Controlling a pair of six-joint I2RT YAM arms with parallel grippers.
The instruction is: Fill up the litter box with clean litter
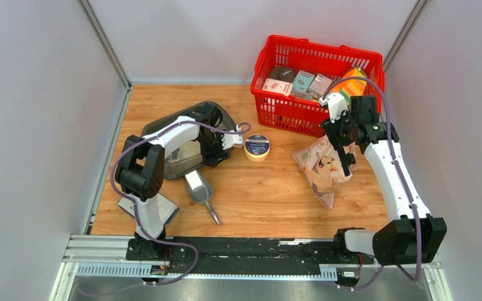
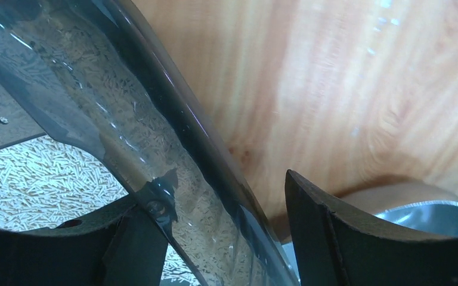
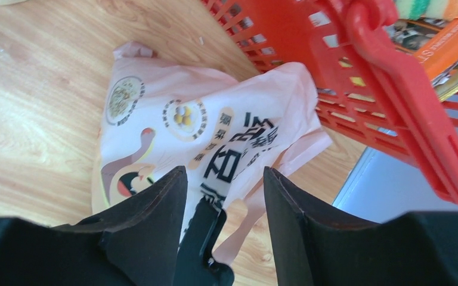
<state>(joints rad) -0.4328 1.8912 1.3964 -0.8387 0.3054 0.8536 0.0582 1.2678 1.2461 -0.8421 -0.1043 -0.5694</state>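
Straddling the glossy rim of the dark grey litter box (image 2: 178, 119), the left gripper (image 2: 220, 192) holds its fingers apart, and only this wrist view shows the clean litter (image 2: 36, 179) as short pale pellets inside. Overhead, the box sits left on the wooden table (image 1: 276, 195) beside a silver scoop (image 1: 196, 186). The right gripper (image 3: 223, 173) hangs with fingers spread, nothing pinched, over the crumpled pink printed bag (image 3: 185, 119) beside the red mesh basket (image 3: 393, 101).

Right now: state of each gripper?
Left gripper: open, straddling the rim of the litter box.
Right gripper: open above the litter bag, holding nothing.
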